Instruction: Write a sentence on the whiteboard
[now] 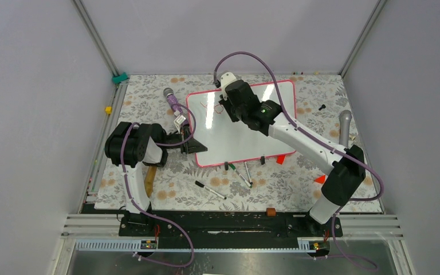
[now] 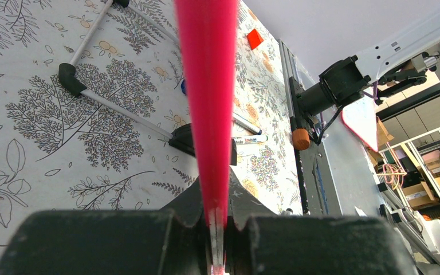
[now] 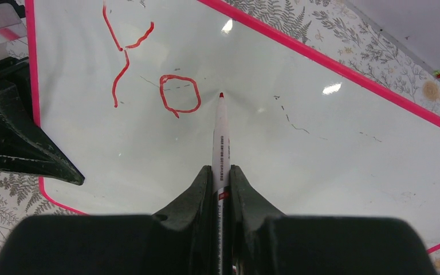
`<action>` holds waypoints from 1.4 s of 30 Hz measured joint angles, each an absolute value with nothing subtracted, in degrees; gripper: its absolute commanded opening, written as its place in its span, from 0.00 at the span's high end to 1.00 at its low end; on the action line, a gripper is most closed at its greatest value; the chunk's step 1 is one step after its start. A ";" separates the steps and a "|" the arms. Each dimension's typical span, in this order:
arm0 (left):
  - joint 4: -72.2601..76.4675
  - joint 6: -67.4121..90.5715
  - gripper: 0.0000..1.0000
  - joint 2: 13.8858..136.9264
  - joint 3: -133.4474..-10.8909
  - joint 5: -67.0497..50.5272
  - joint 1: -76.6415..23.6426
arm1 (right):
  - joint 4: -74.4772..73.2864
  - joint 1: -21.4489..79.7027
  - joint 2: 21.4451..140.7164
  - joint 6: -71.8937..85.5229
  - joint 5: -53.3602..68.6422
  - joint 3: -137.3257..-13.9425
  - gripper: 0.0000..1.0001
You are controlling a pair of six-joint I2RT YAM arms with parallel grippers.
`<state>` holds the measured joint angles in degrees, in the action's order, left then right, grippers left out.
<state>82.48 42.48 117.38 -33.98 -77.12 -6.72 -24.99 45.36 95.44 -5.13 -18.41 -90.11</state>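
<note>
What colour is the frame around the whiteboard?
The frame of the whiteboard is bright pink-red; the right wrist view shows it best.

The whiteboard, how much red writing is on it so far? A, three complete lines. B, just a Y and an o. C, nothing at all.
B: the right wrist view shows only a red Y and o on the whiteboard, with the marker tip just right of the o.
</note>
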 measured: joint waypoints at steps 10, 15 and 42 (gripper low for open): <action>82.48 42.48 1.00 117.38 -33.98 -77.12 -6.72 | -25.54 45.36 96.92 -5.13 -18.46 -91.88 1.00; 82.48 42.48 1.00 117.38 -33.98 -77.12 -6.72 | -26.57 45.36 97.25 -5.10 -18.85 -91.90 1.00; 82.46 42.52 1.00 117.38 -33.98 -77.14 -6.72 | -30.13 45.36 98.00 -5.08 -18.87 -93.06 1.00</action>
<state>82.46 42.52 117.38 -33.98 -77.14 -6.72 -30.13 45.36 98.00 -5.08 -18.87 -93.06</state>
